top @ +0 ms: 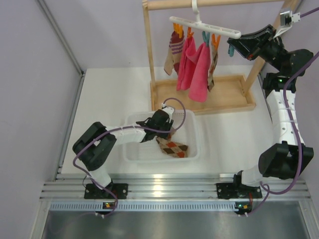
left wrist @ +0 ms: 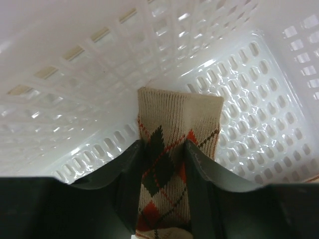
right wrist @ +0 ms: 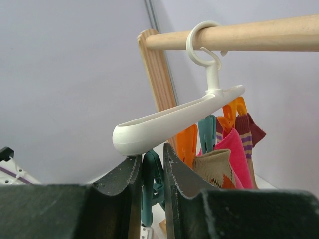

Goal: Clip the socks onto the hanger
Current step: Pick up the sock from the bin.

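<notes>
My left gripper is down in the white basket, closing on an argyle sock. In the left wrist view the sock runs up between my fingers. The white hanger hangs by its hook from the wooden rod. A second argyle sock hangs clipped on it, also visible in the right wrist view. My right gripper is at the hanger's right end, shut on the end teal clip under the hanger bar.
A maroon-and-tan striped sock and pink cloths hang on the hanger from orange and teal clips. The wooden rack has a tray base, an upright post and a top rod. Walls stand at left and back.
</notes>
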